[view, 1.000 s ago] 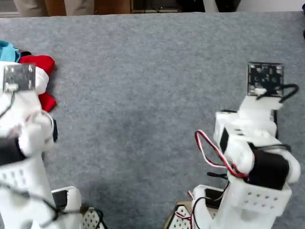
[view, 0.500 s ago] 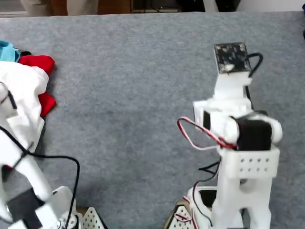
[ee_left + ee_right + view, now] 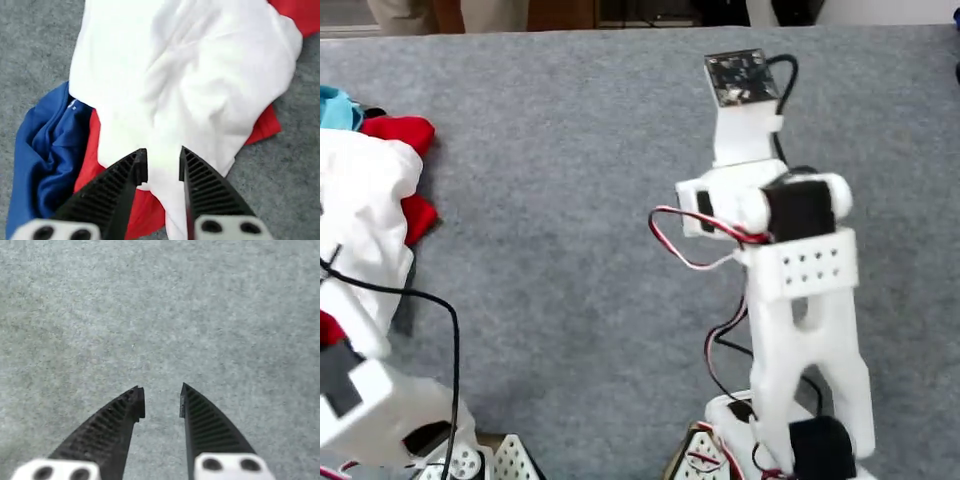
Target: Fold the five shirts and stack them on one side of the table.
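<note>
A pile of shirts lies at the table's left edge, with a white shirt [image 3: 365,210] on top. A red shirt [image 3: 405,130] and a teal one [image 3: 335,100] stick out behind it. In the left wrist view the white shirt [image 3: 190,75] covers a red shirt [image 3: 262,130] and a blue shirt [image 3: 42,155]. My left gripper [image 3: 161,160] hangs open above the white shirt's near edge, holding nothing. My right gripper [image 3: 161,400] is open over bare grey table, away from the pile. The right arm [image 3: 750,190] stretches out over the middle of the table.
The grey felt table top [image 3: 570,200] spreads between the pile and the right arm. The left arm's base [image 3: 360,410] sits at the near left corner, with a black cable [image 3: 430,300] looping over the pile's near edge.
The right arm has swung from the right side toward the middle and stretched farther out. The left arm has pulled back off the pile toward the near left corner, uncovering the white shirt.
</note>
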You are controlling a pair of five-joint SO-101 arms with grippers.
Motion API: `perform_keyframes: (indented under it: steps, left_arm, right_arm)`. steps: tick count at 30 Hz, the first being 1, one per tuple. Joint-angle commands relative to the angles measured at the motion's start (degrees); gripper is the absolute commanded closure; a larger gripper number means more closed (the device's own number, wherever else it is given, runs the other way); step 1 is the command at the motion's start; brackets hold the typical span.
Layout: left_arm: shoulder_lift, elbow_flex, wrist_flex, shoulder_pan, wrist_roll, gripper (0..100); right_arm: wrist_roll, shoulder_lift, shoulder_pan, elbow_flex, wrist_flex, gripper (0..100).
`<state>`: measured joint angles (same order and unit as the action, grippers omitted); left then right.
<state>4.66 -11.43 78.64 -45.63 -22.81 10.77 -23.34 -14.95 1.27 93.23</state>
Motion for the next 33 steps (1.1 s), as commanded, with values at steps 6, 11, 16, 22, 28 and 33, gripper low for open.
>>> perform_keyframes:
  steps: [6,11,16,22,28,33]
  left_arm:
    - [12.0,-9.3,3.9,-2.9,-0.5,85]
    - [17.5,-10.2,4.7,-2.9,-0.5,92]
    - [20.4,-10.2,5.0,-2.8,-0.2,98]
    - [17.5,-11.6,8.4,-0.4,3.3,98]
    - [9.4,-20.0,16.3,6.1,7.7,98]
    - [2.2,-24.2,21.5,13.4,8.4,98]
  right_arm:
    - [3.1,5.3,-3.9,-3.1,-1.0,85.7]
    - [3.2,6.3,-3.8,-3.1,-2.8,85.8]
    - [3.2,6.8,-3.8,-2.9,-4.2,87.1]
    - [3.2,6.9,-3.8,-3.0,-4.2,89.7]
    - [3.1,6.5,-3.6,-3.2,-4.2,89.9]
    - [3.1,6.5,-2.6,-3.4,-3.9,89.9]
